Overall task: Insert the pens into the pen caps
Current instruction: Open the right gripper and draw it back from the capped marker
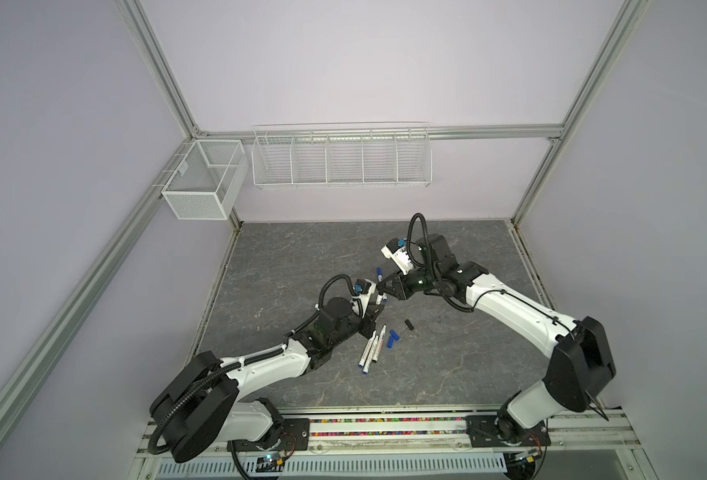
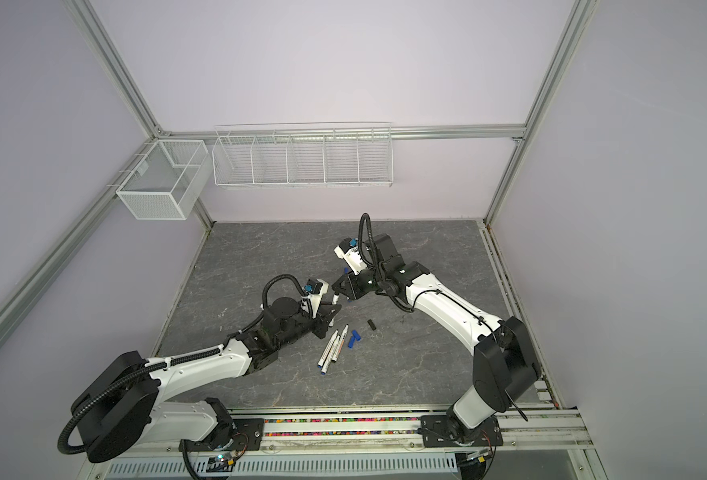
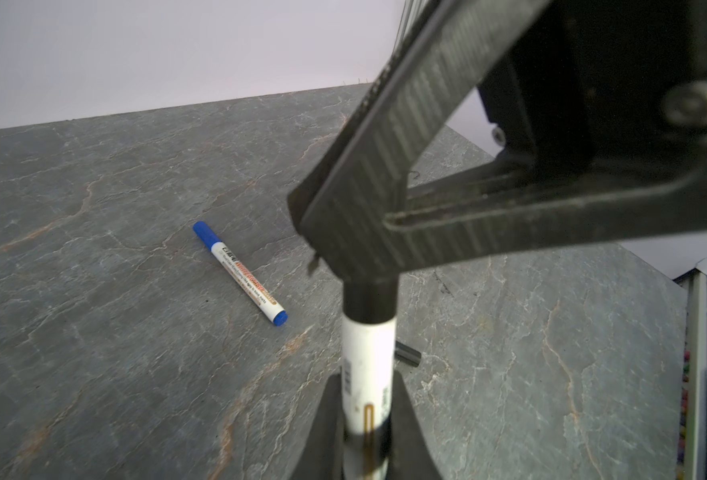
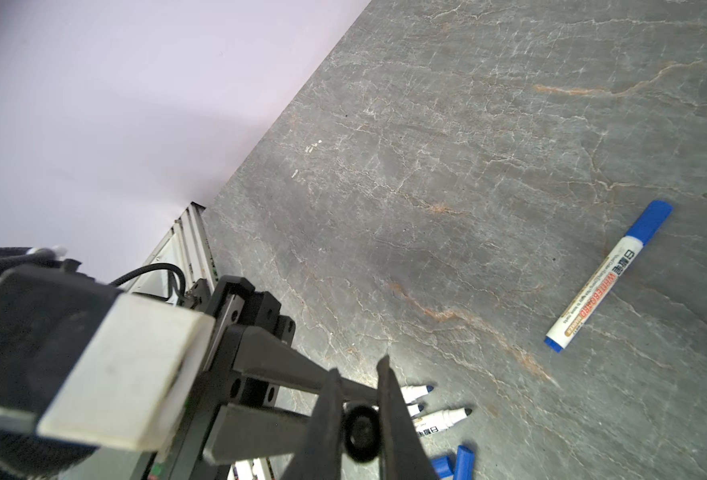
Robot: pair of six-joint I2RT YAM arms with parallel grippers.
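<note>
We count five pens and five caps. The left pincer (image 3: 366,374) is clenched on one held pen (image 3: 368,353). The right pincer (image 4: 360,365) grips one black cap (image 3: 370,299), which sits on that pen's tip end. From the pincers, one blue-capped pen (image 3: 239,274) lies at 12 o'clock on the table (image 1: 301,266). Three uncapped pens (image 1: 370,351), two blue caps (image 1: 392,338) and one loose black cap (image 1: 409,324) lie between 5 and 6 o'clock.

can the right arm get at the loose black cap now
Probably not yet: the right gripper is shut on another black cap, on the pen the left gripper holds. The loose black cap lies in the open, so once freed, likely yes.
</note>
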